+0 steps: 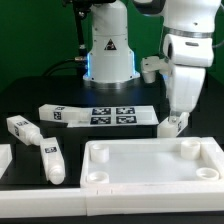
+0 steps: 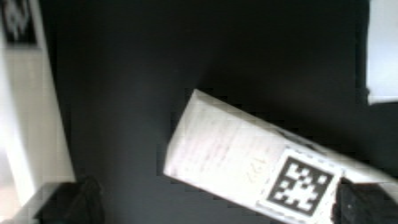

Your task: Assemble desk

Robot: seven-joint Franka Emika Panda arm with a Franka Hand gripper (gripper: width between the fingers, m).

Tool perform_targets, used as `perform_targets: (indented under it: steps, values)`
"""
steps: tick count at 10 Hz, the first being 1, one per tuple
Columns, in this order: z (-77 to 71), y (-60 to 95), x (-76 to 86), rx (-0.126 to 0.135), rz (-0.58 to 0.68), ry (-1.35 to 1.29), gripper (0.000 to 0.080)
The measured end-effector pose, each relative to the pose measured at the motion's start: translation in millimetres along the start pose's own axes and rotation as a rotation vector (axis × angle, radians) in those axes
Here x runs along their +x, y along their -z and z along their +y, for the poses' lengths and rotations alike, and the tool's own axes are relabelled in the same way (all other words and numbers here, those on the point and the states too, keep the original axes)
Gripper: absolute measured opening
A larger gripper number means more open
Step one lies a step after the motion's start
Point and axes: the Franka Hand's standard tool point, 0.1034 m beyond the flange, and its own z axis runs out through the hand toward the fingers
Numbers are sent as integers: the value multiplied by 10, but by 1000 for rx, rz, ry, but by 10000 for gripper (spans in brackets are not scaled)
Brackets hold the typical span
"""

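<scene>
Desk panel (image 1: 150,165), 4 loose legs; gripper (image 1: 176,122) spread wide over 1 tagged leg (image 1: 171,125) beside the marker board (image 1: 112,114).

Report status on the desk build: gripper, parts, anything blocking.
Gripper open, over a leg, nothing held. Desk panel flat in front, sockets empty; other legs loose on the table. Nothing blocking.

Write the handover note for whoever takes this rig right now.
Gripper: open, holding nothing, low over a leg at the exterior view's right, beside the marker board.
Desk panel: flat at the front, corner sockets up, all visibly empty.
Three more legs lie loose at the exterior view's left.
Done: no leg fitted.
Left: grasp that leg, then seat every leg in its socket.
</scene>
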Motion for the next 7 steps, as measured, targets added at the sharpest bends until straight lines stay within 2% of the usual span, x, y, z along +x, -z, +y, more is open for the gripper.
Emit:
perform_targets:
  steps: [1,2,3,4,7]
  values:
    - [-10,-1,-18,16,11,-172,648]
    - [64,31,-92,56,27,-363,648]
    - [60,-4,-145,62,38,-423,648]
    - [18,-25,-123,57,46,-455,648]
    - [17,-25,-109,64,42,-662,648]
